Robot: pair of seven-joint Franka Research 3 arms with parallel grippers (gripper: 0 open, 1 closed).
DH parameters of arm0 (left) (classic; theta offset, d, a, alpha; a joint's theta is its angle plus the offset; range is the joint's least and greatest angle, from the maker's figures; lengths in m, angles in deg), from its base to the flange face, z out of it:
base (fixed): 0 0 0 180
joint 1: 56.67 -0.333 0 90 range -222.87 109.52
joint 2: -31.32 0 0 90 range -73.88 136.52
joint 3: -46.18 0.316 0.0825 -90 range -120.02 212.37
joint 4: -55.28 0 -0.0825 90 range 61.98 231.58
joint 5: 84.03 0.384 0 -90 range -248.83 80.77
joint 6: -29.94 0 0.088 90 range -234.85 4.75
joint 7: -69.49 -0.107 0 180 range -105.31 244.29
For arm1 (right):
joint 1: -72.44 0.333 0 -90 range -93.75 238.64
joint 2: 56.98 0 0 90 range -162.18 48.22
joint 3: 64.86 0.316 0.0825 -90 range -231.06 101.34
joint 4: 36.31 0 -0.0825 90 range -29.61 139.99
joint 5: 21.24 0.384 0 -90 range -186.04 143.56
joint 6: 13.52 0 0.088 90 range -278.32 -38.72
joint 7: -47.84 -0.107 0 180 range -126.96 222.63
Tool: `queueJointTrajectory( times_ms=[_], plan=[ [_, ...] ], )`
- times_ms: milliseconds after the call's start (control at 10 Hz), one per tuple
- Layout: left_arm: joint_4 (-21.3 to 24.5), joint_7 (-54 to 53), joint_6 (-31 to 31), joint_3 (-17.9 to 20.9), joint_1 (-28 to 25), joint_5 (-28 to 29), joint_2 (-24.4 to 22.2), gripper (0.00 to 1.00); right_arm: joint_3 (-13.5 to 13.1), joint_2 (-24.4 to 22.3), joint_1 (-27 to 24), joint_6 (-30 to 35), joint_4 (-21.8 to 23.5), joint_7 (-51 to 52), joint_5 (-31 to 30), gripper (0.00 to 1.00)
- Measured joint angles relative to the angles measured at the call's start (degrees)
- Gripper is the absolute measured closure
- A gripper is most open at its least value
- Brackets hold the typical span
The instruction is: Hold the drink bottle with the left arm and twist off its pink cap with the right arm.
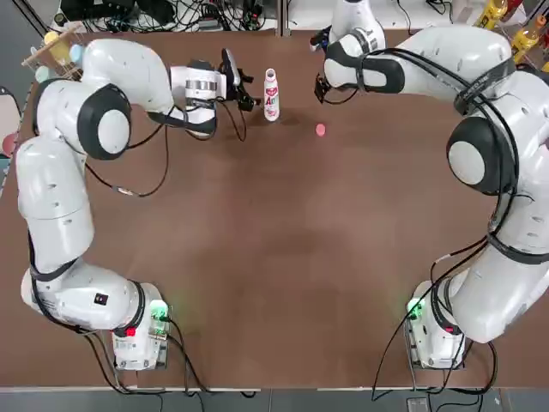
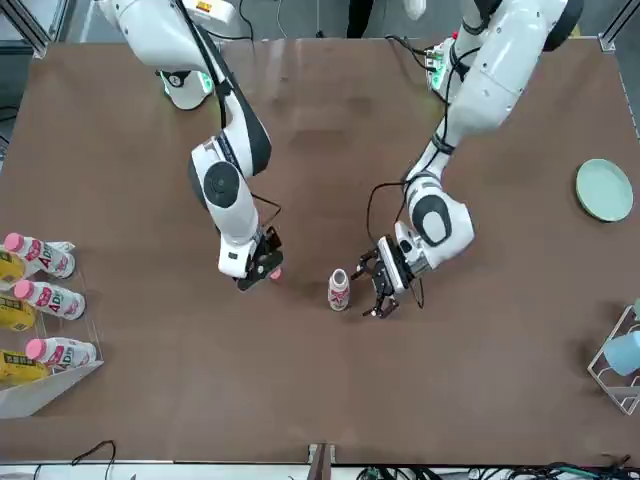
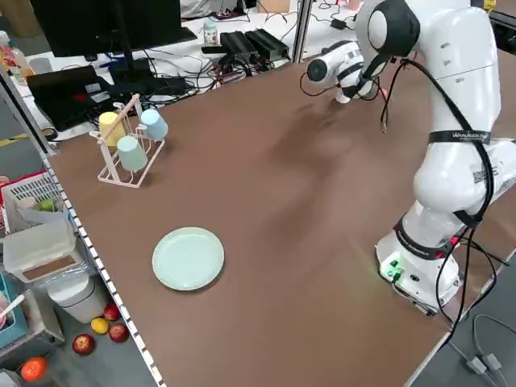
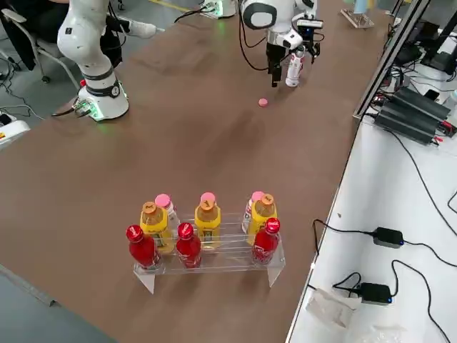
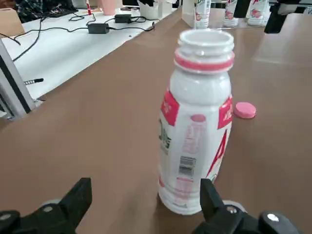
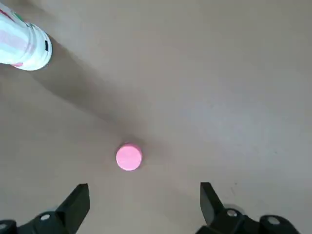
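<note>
The drink bottle (image 1: pixel 271 94) stands upright near the far edge of the table, white with red lettering, its neck uncapped (image 5: pixel 204 44). The pink cap (image 1: pixel 321 130) lies flat on the table to the bottle's right, also seen as the pink cap (image 6: pixel 129 157) in the right wrist view. My left gripper (image 1: pixel 250 90) is level with the bottle on its left, open, with the bottle (image 5: pixel 195 126) just beyond its fingertips and not gripped. My right gripper (image 1: pixel 321 93) hangs above the table close to the cap, open and holding nothing.
A clear rack (image 4: pixel 207 243) with red, yellow and pink-capped bottles stands at the table's right end. A pale green plate (image 3: pixel 188 258) and a cup rack (image 3: pixel 129 145) are at the left end. Cables and power bricks lie beyond the far edge.
</note>
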Motion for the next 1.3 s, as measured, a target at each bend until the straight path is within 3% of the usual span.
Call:
queueJointTrajectory(
  times_ms=[300,400,500,700,900,1000,1300],
  plan=[
    [-0.1,29.8,11.5,-0.1,-7.0,28.5,-6.8,0.02,0.0,-1.9,-1.0,1.8,-0.2,-1.4,0.0,0.00],
    [-1.1,40.5,16.5,-0.1,-9.8,35.9,-9.1,0.02,0.0,-3.6,-2.0,5.0,-0.7,-2.4,0.0,0.00],
    [-1.8,47.8,19.9,-0.2,-11.6,39.1,-10.9,0.02,0.0,-6.0,-4.0,9.0,-1.3,-2.8,0.0,0.00],
    [-1.9,56.8,21.7,-0.3,-11.8,40.5,-12.8,0.02,0.6,-11.1,-9.9,18.2,-2.4,-2.7,0.1,0.00],
    [-1.8,62.4,22.5,-0.3,-11.5,40.9,-13.1,0.02,5.8,-15.3,-19.9,25.5,-3.6,-7.2,0.1,0.00],
    [-1.8,63.5,23.1,-0.2,-11.8,40.9,-13.1,0.02,7.1,-17.9,-23.7,28.4,-4.1,-8.9,0.0,0.00],
    [-1.9,67.0,24.0,-0.1,-12.1,40.9,-13.2,0.02,6.0,-26.0,-32.2,31.8,-4.4,-5.0,-2.6,0.00]
  ],
)
